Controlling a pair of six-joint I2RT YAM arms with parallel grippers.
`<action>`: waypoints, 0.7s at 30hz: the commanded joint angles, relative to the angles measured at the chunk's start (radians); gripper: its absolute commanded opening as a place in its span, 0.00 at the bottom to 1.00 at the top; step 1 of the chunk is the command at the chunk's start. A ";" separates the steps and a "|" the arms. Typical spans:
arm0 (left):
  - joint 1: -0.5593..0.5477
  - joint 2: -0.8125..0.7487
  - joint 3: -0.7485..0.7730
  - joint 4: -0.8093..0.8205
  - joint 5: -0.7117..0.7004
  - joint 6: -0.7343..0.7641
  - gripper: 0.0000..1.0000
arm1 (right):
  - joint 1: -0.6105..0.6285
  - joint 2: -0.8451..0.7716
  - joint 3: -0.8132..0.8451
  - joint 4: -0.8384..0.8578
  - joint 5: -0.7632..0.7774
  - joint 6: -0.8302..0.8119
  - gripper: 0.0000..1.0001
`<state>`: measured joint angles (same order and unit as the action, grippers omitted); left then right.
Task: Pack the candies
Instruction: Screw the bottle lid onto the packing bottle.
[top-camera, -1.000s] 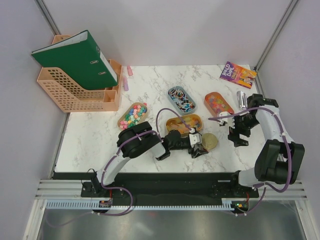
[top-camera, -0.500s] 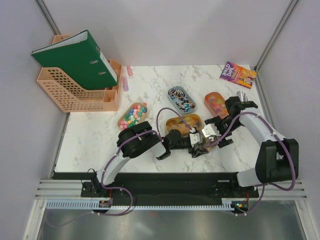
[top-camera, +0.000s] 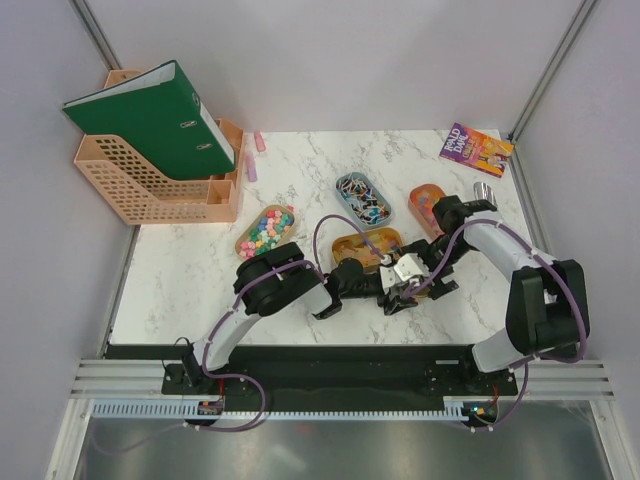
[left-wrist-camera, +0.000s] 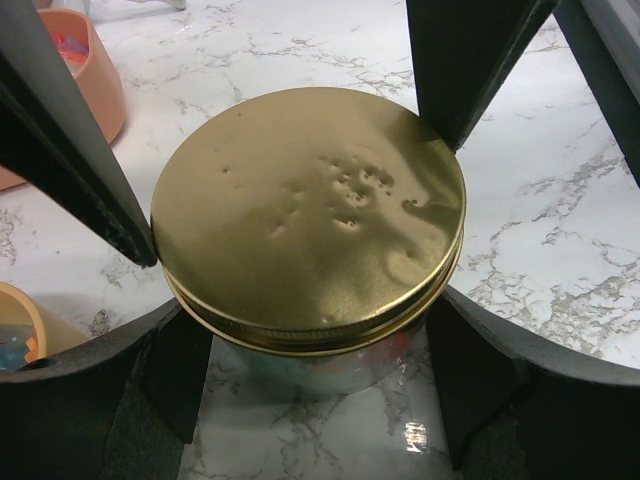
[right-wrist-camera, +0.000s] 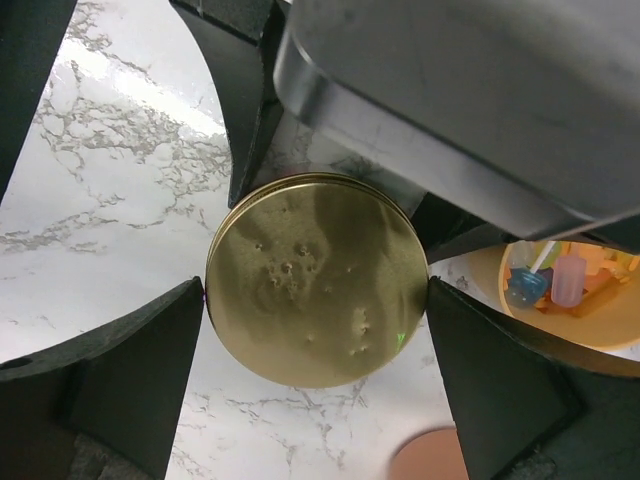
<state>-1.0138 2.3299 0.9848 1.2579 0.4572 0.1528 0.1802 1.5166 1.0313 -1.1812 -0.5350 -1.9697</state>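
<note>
At the left wrist, the left gripper (left-wrist-camera: 295, 195) is pinching the jar below the gold lid (left-wrist-camera: 310, 215), jaws spread nearly full; at the right wrist, the right gripper (right-wrist-camera: 316, 295) is straddling that lid, jaws wide and gripping nothing; an off-centre close would be risking a tipped jar (left-wrist-camera: 320, 368); from above, the candies (top-camera: 265, 232) are lying well left of the lid, heaped along a near-left-to-far-right axis, single sweets pointing nowhere discernible.

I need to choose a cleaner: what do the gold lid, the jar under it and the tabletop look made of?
The lid: thin metal, satin gold with small dents. The jar: clear glass or plastic; colour shows through. The tabletop: glossy white with grey veins, marble or a printed laminate.
</note>
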 joint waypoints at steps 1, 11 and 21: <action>0.020 0.088 -0.049 -0.308 -0.057 0.071 0.02 | 0.011 0.022 0.033 -0.011 -0.011 -0.089 0.98; 0.020 0.080 -0.061 -0.308 -0.063 0.079 0.02 | 0.013 0.048 0.064 -0.018 0.012 0.090 0.62; 0.026 0.069 -0.063 -0.307 -0.083 0.070 0.02 | 0.022 0.109 -0.037 0.078 0.036 0.763 0.43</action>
<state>-1.0096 2.3299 0.9817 1.2602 0.4625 0.1459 0.2005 1.5490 1.0412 -1.1168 -0.5224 -1.6585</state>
